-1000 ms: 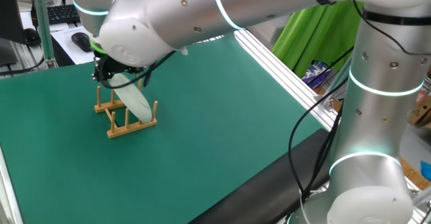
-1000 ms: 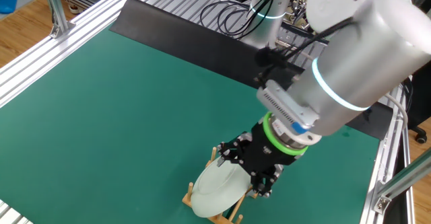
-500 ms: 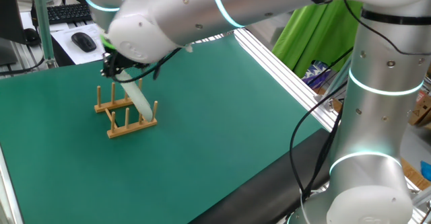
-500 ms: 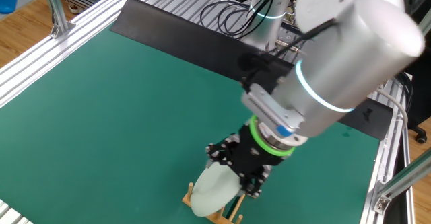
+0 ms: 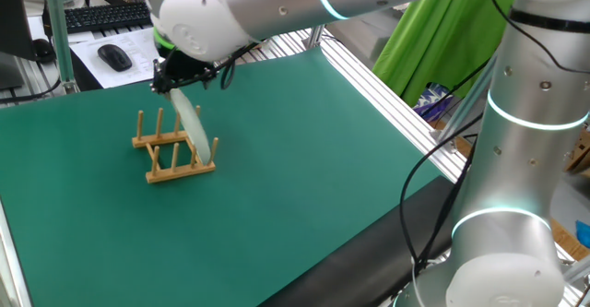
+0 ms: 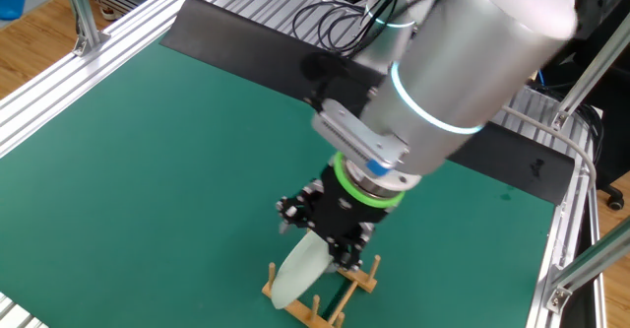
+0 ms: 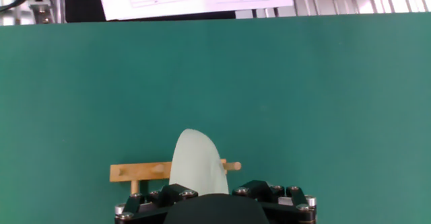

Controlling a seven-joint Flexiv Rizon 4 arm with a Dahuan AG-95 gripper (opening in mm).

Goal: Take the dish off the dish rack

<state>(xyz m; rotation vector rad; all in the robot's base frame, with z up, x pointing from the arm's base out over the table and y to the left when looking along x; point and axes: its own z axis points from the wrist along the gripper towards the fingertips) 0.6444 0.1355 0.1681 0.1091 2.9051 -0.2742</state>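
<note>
The dish (image 5: 191, 127) is a pale greenish-white plate, held on edge. My gripper (image 5: 171, 78) is shut on its top rim and holds it lifted, its lower edge still between the pegs of the dish rack (image 5: 172, 156). The dish rack is a small light-brown wooden rack standing on the green mat. In the other fixed view the gripper (image 6: 330, 244) grips the dish (image 6: 295, 271) above the rack (image 6: 330, 300). In the hand view the dish (image 7: 196, 162) sticks out from between my black fingers, with the rack (image 7: 141, 173) behind it.
A green mat (image 5: 304, 159) covers the table. Aluminium rails (image 5: 387, 95) run along its right edge. A keyboard (image 5: 92, 17), a mouse (image 5: 114, 56) and papers lie beyond the far edge. A black strip (image 6: 266, 47) and cables lie at the far side in the other fixed view.
My gripper has risen and moved a little to the right with the dish, which still has its lower edge in the rack and stands more upright. The rack has turned a little.
</note>
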